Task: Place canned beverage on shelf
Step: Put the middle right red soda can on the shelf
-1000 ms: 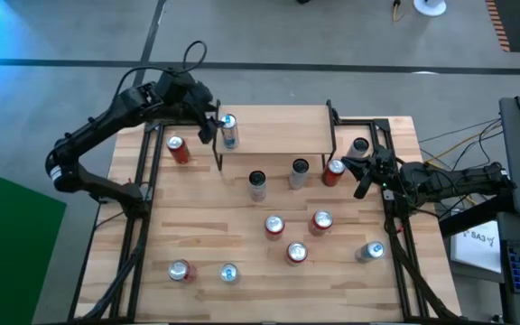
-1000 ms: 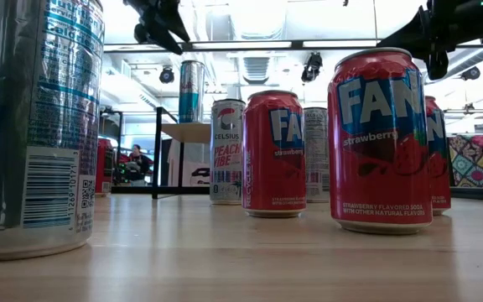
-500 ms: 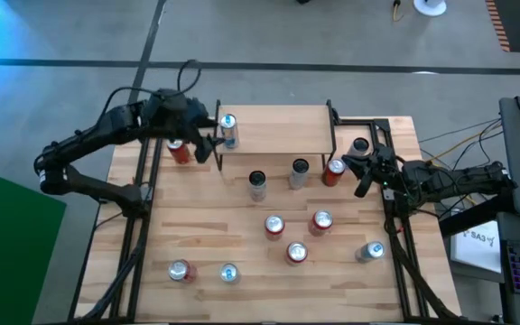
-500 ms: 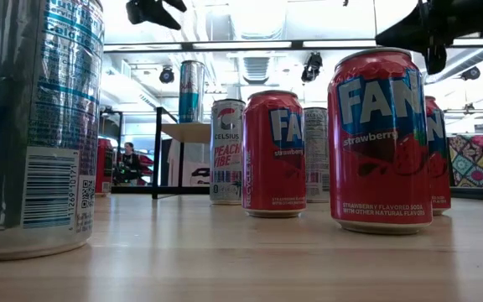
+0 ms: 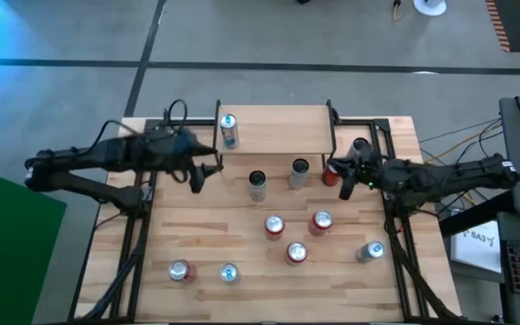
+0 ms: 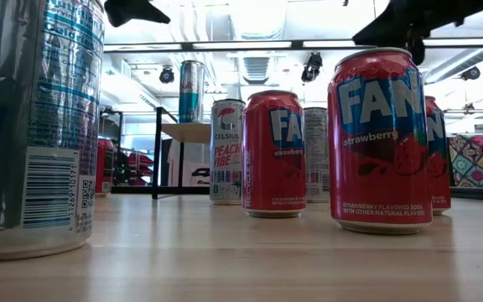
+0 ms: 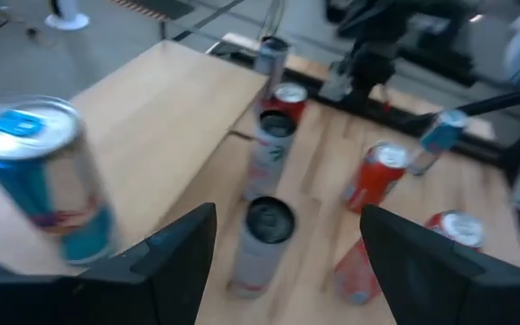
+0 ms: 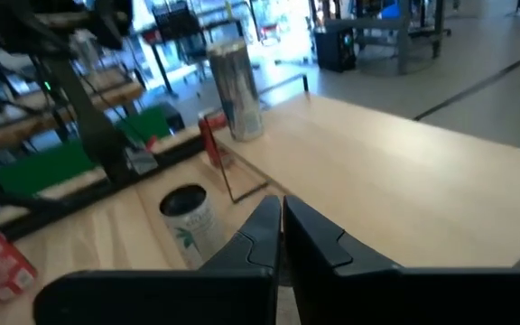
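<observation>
A blue-and-silver can (image 5: 228, 131) stands upright on the left end of the shelf (image 5: 278, 126), a low riser with a light plank top at the table's far middle. The left wrist view shows it too (image 7: 48, 181). My left gripper (image 5: 208, 173) hovers open just near-left of the shelf with nothing between its fingers (image 7: 287, 266). My right gripper (image 5: 334, 170) is shut and empty, hovering over a red can (image 5: 329, 177) beside the shelf's right legs; its wrist view (image 8: 281, 221) looks along the plank top (image 8: 377, 181).
Two dark-topped cans (image 5: 256, 183) (image 5: 299, 171) stand in front of the shelf. Three red cans (image 5: 273, 226) (image 5: 321, 221) (image 5: 296, 254) cluster mid-table. More cans stand near the front edge (image 5: 180, 270) (image 5: 228, 273) and at the right (image 5: 371, 252). Black frame rails run along both sides.
My left gripper, open throughout, has drawn away from the blue-and-silver can on the shelf, swinging toward the table's near-left and sinking a little. The can stays upright on the shelf. My right gripper, still shut, has moved slightly left over the red can and risen a little.
</observation>
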Robot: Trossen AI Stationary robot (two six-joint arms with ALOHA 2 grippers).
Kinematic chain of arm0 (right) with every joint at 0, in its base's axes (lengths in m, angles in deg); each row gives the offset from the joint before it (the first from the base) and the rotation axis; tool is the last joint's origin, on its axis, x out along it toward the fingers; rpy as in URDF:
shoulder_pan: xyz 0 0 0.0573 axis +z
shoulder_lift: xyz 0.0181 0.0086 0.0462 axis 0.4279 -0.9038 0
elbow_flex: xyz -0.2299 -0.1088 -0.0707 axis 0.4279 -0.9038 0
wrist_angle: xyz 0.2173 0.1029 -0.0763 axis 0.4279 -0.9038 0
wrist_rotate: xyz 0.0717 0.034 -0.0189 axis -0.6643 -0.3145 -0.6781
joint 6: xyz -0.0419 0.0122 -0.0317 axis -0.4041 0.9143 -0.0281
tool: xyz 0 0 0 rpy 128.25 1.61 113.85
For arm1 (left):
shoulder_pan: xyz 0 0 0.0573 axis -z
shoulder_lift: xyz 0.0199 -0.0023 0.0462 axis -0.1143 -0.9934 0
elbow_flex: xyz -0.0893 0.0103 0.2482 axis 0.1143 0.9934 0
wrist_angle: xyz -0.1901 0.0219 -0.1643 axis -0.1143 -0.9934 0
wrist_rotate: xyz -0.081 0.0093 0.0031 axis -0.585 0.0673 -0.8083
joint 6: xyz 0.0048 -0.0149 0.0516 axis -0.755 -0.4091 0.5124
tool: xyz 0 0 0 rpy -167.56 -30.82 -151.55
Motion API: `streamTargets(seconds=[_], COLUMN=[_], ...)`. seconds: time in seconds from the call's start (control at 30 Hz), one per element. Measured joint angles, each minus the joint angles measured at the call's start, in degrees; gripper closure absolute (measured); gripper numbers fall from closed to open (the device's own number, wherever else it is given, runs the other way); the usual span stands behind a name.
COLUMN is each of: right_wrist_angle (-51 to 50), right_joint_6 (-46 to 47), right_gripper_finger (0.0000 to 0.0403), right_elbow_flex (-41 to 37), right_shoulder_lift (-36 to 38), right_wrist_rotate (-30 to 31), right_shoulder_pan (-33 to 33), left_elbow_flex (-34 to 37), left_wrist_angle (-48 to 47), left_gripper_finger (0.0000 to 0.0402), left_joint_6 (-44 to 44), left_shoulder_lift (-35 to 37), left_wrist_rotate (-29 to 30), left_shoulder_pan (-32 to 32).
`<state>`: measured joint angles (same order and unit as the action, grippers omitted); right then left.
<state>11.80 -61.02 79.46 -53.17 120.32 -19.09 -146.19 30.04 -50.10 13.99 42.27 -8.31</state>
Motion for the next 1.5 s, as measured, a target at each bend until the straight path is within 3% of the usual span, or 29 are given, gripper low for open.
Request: streamTargets(seconds=[0.37,0.77,1.0,1.5], right_wrist_angle=[-5.7,-12.3,-26.2,-49.1], right_joint_6=[4.6,8.4,14.0,25.4], right_gripper_finger=[0.0394,0.0394,0.0394,0.0394], right_elbow_flex=[6.6,15.2,22.3,36.4], right_shoulder_lift=[-8.1,-17.3,-23.3,-34.0], right_wrist_rotate=[-4.7,-13.8,-19.3,-21.1], right_shoulder_pan=[0.0,0.0,0.1,7.6], left_elbow_flex=[11.9,17.4,18.3,18.0], left_wrist_angle=[12.8,18.5,21.5,24.0], left_gripper_finger=[0.0141,0.0141,0.0141,0.0141], left_joint_6=[-5.8,-11.9,-14.2,-17.1], left_shoulder_lift=[2.9,1.5,1.0,-3.5], left_wrist_rotate=[5.4,12.2,13.8,13.9], left_shoulder_pan=[11.4,20.2,23.9,28.9])
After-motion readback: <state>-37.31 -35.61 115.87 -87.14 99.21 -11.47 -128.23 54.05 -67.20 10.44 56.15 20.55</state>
